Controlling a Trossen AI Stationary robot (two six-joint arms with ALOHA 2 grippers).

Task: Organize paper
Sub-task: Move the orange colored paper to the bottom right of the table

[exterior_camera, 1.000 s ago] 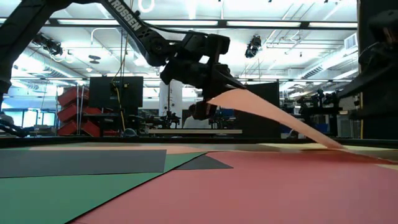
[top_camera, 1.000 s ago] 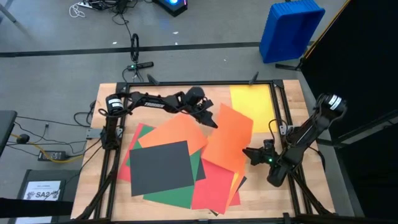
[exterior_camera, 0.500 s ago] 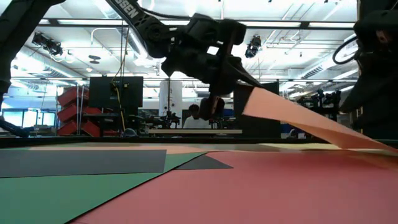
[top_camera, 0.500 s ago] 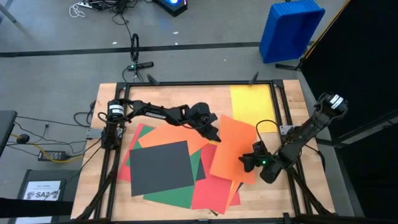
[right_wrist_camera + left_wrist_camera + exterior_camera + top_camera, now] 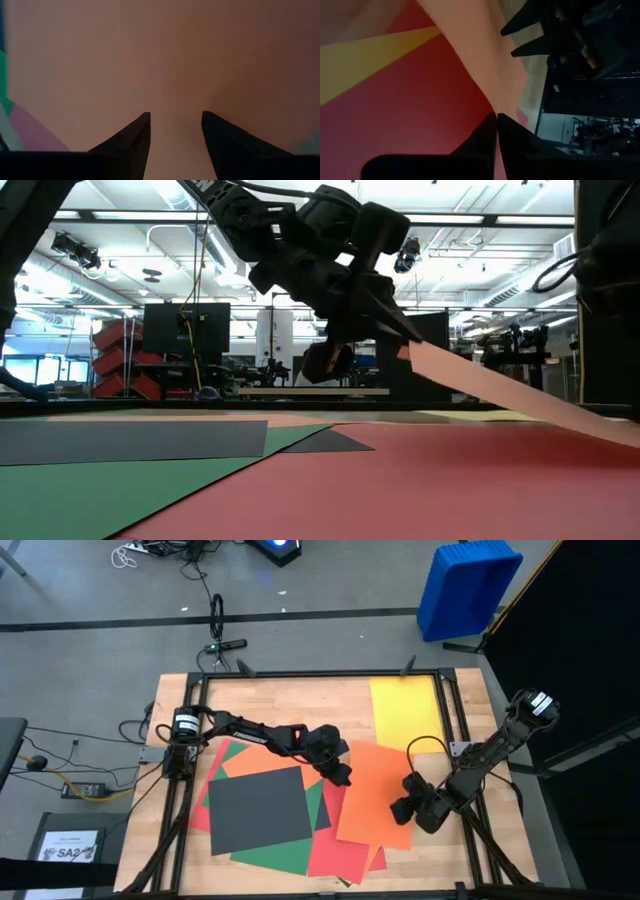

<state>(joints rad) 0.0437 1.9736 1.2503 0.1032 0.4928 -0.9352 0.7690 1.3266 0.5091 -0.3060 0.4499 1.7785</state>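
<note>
Coloured paper (image 5: 268,820) lies fanned across the wooden table (image 5: 290,700), a dark grey sheet (image 5: 258,808) topmost at left. Moving right, we see the left gripper (image 5: 343,776) pinched shut on an orange sheet's (image 5: 372,795) left edge, lifting that edge. Further right, the right gripper (image 5: 402,811), fingers spread, sits at the sheet's opposite edge.
</note>
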